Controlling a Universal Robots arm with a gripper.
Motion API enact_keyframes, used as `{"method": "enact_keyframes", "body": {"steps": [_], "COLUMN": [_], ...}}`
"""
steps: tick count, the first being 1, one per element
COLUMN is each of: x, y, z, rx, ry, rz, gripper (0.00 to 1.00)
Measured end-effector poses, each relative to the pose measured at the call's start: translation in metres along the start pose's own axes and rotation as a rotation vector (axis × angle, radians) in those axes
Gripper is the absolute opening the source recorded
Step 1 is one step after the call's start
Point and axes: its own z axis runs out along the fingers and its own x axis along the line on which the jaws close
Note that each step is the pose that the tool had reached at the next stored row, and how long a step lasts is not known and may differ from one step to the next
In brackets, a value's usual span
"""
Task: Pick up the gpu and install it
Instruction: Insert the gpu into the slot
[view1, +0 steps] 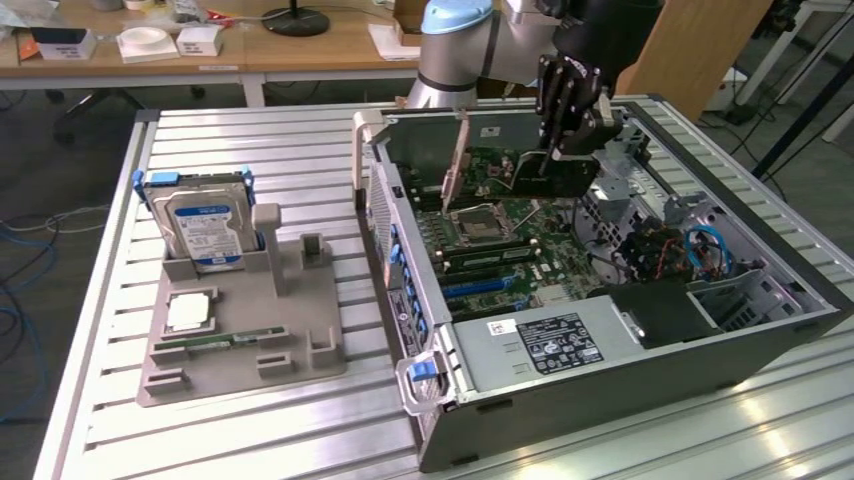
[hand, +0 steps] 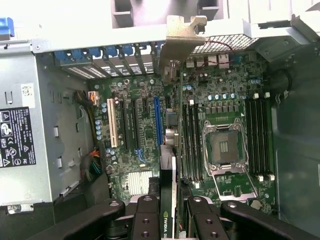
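Item: gpu (view1: 554, 172), slim black card, carried edge-down inside the open computer case (view1: 400, 215), above the motherboard (view1: 534, 245) and not yet seated. Holder: end effector (view1: 577, 145), its black fingers (hand: 146, 217) pinching the gpu (hand: 169, 187) across its thin faces, at the end away from the metal bracket (hand: 184, 34). Position: from the wrist the card reads as a narrow line running from the bracket, by the rear slot openings (hand: 100, 62), back to the fingers. It lies just beside the long blue slot (hand: 158, 120), between that and the memory slots (hand: 192, 140); whether it sits exactly over a slot cannot be told. Handling, judged: keep the card upright and parallel to the slot, settle the bracket against the rear wall, and press evenly along the length rather than tipping one end. Clearances: open room above the board; metal frame parts (view1: 627, 175) of the case stand near the end effector, and the CPU socket (view1: 478, 228) lies just beside the card. Elsewhere on the tabletop (view1: 267, 140): hard drive (view1: 203, 225) in a grey fixture (view1: 234, 375), well apart.
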Motion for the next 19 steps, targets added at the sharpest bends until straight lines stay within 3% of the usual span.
{"method": "enact_keyframes", "body": {"steps": [2,3,6,7,8,19], "x": [0.0,0.0,0.0,0.0,0.0,-0.001], "y": [0.0,0.0001,0.0003,0.0004,0.0004,0.0002], "z": [0.0001,0.0003,0.001,0.0017,0.0026,0.0139], "rx": [0.0002,0.0035,0.0409,0.0494,0.0537,0.0558], "ry": [-0.0001,-0.0003,-0.0044,-0.0056,-0.006,-0.0056], "rz": [0.0,0.0,0.0,0.0,-0.001,-0.077], "gripper": [0.26,0.26,0.26,0.26,0.26,0.26]}}
